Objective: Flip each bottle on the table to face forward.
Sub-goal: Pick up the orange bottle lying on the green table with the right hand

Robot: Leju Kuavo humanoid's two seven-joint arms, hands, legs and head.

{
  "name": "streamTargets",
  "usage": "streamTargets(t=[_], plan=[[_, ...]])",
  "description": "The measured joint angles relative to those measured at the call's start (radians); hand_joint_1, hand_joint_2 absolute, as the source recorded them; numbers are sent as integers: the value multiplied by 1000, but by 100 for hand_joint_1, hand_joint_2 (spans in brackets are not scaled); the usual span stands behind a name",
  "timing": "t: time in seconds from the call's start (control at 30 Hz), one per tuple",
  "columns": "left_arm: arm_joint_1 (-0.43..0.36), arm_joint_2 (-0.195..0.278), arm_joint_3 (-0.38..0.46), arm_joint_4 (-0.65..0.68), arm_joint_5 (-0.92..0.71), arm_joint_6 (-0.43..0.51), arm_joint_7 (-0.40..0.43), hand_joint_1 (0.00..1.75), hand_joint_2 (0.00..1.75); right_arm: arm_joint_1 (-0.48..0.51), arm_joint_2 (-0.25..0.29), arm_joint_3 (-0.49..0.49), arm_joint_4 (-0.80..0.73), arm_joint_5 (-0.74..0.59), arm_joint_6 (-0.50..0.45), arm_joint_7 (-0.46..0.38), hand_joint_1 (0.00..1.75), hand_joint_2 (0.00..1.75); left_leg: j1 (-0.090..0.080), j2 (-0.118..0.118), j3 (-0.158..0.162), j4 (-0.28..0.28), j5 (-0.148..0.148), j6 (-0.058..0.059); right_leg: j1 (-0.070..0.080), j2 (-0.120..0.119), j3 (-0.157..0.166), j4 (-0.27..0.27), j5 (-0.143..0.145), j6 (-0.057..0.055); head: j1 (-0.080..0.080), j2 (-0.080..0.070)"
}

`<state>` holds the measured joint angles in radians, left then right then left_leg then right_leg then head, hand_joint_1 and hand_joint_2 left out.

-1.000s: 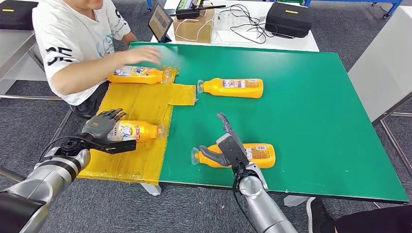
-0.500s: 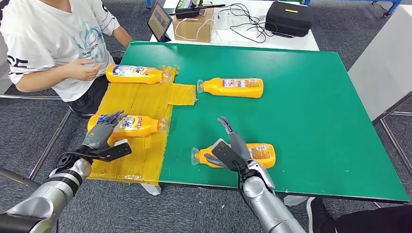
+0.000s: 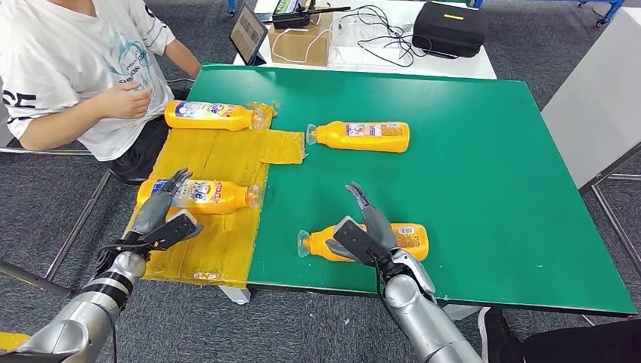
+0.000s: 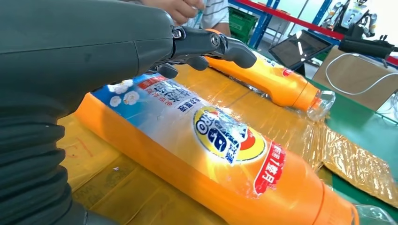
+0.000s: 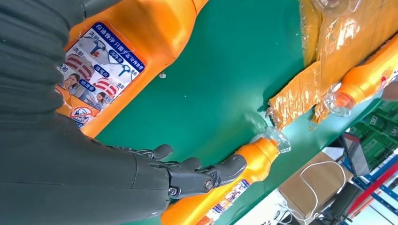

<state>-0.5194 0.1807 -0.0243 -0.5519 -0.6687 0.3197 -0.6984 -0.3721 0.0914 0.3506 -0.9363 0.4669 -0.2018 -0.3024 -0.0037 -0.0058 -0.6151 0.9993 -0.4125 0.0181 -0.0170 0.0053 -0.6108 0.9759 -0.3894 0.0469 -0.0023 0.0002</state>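
On the near left, over the yellow mat [image 3: 219, 159], my left hand [image 3: 162, 215] hovers with fingers spread beside a front-label bottle [image 3: 198, 197]; near centre, my right hand [image 3: 366, 234] reaches open over the back-label bottle [image 3: 404, 238] on the green surface [image 3: 469, 166], which I judge needs flipping.

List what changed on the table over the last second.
The left robot hand rose beside the near-left bottle, now lying label-up on the yellow sheet, and drew back. The person's hand withdrew from the far-left bottle. The right robot hand stays over its bottle.
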Motion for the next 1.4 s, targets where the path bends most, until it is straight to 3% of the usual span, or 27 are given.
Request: streamTargets(t=[0.17, 0.33, 0.43, 0.57, 0.7, 0.87, 1.1, 1.4], plan=[[5, -4, 8, -8, 14, -9, 0, 0, 175, 0, -1, 1, 0, 3, -1, 2, 0, 175, 0, 0, 0, 0, 0, 0, 0, 0, 0, 0, 0, 0, 0, 0], [40, -31, 31, -85, 207, -105, 0, 0, 175, 14, -15, 3, -21, 49, -7, 39, 0, 175, 0, -1, 0, 0, 0, 0, 0, -1, -1, 0, 0, 0, 0, 0], [55, -74, 62, -138, 317, -178, -1, 0, 175, 37, -33, 3, -55, 84, -6, 73, 0, 175, -1, -2, -1, 0, 0, 0, 0, -1, -1, -1, 0, 0, 0, 0], [59, -136, 87, -192, 343, -224, 1, 0, 175, 61, -54, 2, -98, 110, 17, 111, 0, 175, -1, -2, -2, 0, 0, 1, -1, -2, -1, -1, 0, 0, 0, 0], [54, -213, 97, -221, 425, -303, 48, 0, 175, 63, -81, 3, -111, 149, 68, 170, 0, 175, -1, -3, -2, 1, 0, 1, -1, -2, -1, -1, 0, 0, 0, 0], [46, -275, 98, -226, 466, -321, 70, 0, 175, 63, -122, 10, -130, 225, 102, 219, 0, 175, -1, -2, -2, 1, 0, 1, -1, -2, -1, -1, 0, 1, 0, 0], [45, -306, 97, -246, 483, -337, 70, 0, 175, 60, -185, 26, -155, 327, 146, 287, 0, 175, -1, -3, -2, 1, 0, 1, -1, -3, 0, -1, 0, 0, 0, 0], [46, -317, 95, -250, 486, -350, 70, 0, 175, 10, -244, 51, -118, 377, 207, 309, 0, 175, -2, -3, -1, 1, 0, 2, -1, -3, 1, -1, 1, 1, -1, 0]])
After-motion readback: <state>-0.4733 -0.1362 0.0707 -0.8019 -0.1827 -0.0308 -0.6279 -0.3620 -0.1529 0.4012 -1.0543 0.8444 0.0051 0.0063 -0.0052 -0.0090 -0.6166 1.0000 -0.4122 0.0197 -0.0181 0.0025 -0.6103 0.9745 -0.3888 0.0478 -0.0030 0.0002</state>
